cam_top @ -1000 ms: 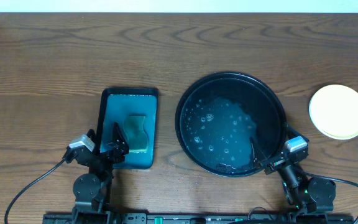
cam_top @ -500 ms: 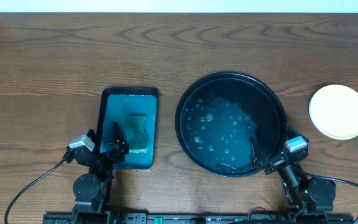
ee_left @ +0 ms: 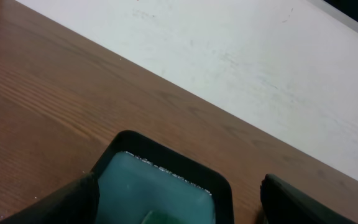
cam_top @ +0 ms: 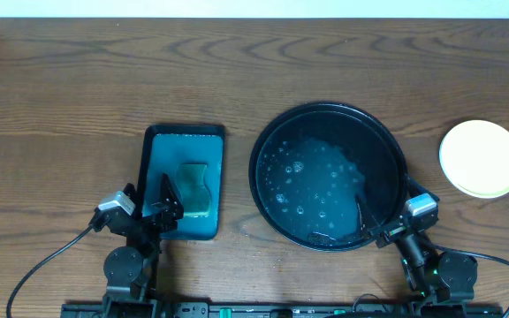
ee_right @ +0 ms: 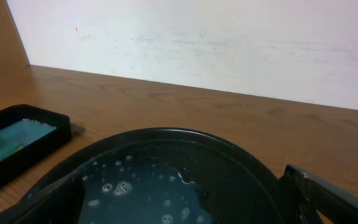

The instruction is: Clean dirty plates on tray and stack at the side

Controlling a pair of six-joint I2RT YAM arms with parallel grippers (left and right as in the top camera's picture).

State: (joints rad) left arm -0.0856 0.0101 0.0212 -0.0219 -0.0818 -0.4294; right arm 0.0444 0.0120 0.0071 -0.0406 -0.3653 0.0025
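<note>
Appearing only overhead, plates (cam_top: 482, 158) sit near the tray (cam_top: 387, 141).

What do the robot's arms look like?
Both arms are black, with chunky round joints. The left gripper and right gripper each have two thin black fingers and a small pale grey box behind them. A black cable loops from each arm.

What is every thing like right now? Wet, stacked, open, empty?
Black tray: wet and bubbly, no plates on it.
Plates: stacked on the table, white on top.
Sponge: lying in the teal tray.
Left gripper: open, empty.
Right gripper: open, empty.
</note>
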